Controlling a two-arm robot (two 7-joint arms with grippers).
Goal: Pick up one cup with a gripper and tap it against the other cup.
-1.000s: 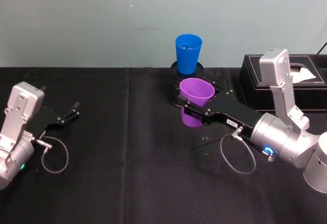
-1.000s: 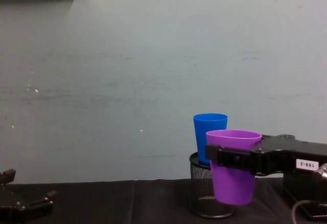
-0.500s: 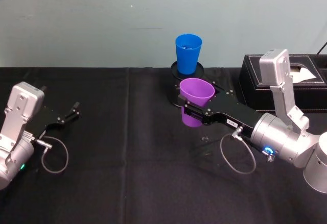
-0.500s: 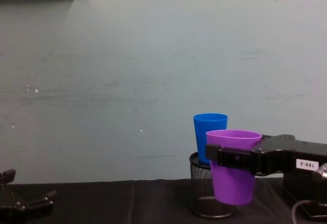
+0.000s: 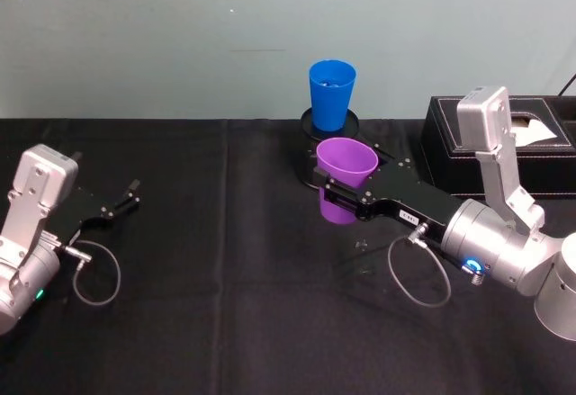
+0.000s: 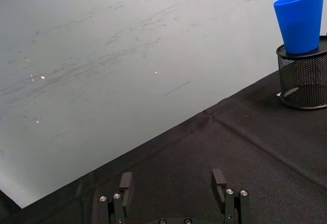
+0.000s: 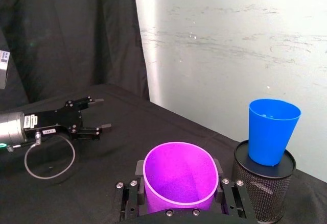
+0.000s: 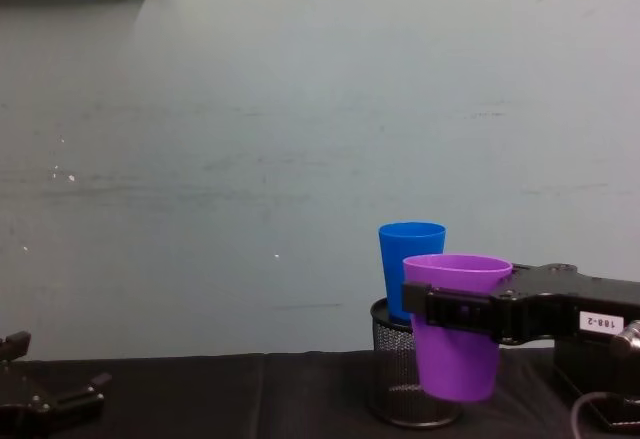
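Compared across the last second, nothing has shifted: same positions in head and chest views.

Right gripper [image 5: 335, 190]: clamped on the purple cup [image 5: 345, 172], one finger on each outer side just under the rim. Cup is upright, mouth up, held clear of the black tablecloth [image 5: 225, 278]; chest view shows its base hanging above the cloth.

Blue cup [image 5: 331, 94]: upright on top of the black wire-mesh pen holder [image 5: 353, 128], at the far edge of the table by the wall. Purple cup sits on the near side of it and slightly lower. Right wrist view shows an open gap between the two, so they are close but not touching.

Left gripper [image 5: 126, 199]: parked at the far left, low over the cloth, fingers [image 6: 126, 182] apart and holding nothing.

Black tissue box [image 5: 450, 134]: right of the pen holder, out of the path.

Reading: pick-up is done and the tap is not yet made. The stillness looks like a pause before the approach. Remaining move is likely a short push away from the robot with a slight rise to meet the blue wall. Risk: too firm a tap could knock the blue cup off its perch.
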